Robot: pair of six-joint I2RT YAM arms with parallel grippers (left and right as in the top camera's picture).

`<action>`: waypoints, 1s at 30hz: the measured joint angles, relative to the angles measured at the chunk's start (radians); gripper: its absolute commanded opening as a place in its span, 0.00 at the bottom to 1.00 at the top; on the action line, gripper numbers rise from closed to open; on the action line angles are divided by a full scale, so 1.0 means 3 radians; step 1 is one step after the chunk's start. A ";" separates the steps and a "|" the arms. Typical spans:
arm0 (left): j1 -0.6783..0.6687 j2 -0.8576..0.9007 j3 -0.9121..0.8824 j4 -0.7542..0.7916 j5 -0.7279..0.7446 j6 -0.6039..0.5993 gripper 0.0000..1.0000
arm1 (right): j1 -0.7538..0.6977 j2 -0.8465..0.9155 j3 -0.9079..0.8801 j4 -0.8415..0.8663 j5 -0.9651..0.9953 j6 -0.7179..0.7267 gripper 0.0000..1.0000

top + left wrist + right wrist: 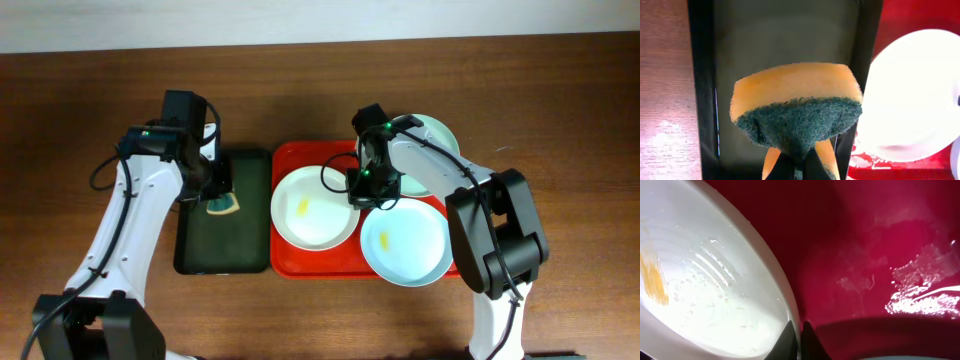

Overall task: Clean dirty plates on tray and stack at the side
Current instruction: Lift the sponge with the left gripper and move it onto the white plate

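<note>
The red tray (285,160) holds a white plate (312,207) with a yellow smear and a pale blue plate (405,242), also smeared, at its front right. A third pale green plate (437,138) lies at the back right, partly under my right arm. My right gripper (362,195) is shut on the white plate's right rim; the right wrist view shows that rim (785,295) pinched between the gripper (800,336) over the red tray (880,240). My left gripper (220,200) is shut on a yellow and green sponge (796,100), held well above the dark green tray (780,35).
The narrow dark green tray (222,245) sits just left of the red tray on the wooden table (80,100). In the left wrist view the white plate (910,100) lies close to the sponge's right.
</note>
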 measured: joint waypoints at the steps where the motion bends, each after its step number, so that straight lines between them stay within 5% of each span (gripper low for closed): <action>1: -0.0019 0.0003 0.0000 0.0000 0.0006 0.0032 0.00 | 0.0000 0.0000 0.0000 -0.0003 -0.0001 0.0001 0.04; 16: -0.0599 0.0193 0.0000 0.0022 0.0013 0.0134 0.00 | 0.0001 0.0005 0.0043 -0.0163 0.0041 0.0000 0.04; 20: -0.0726 0.0375 0.0000 0.0203 0.0053 0.0134 0.00 | 0.0004 0.0005 0.0172 -0.0299 0.0056 -0.0039 0.22; 30: -0.1043 0.0375 0.0003 0.0507 0.0206 0.0043 0.00 | 0.0004 0.0005 0.0177 -0.0329 0.0161 -0.0070 0.15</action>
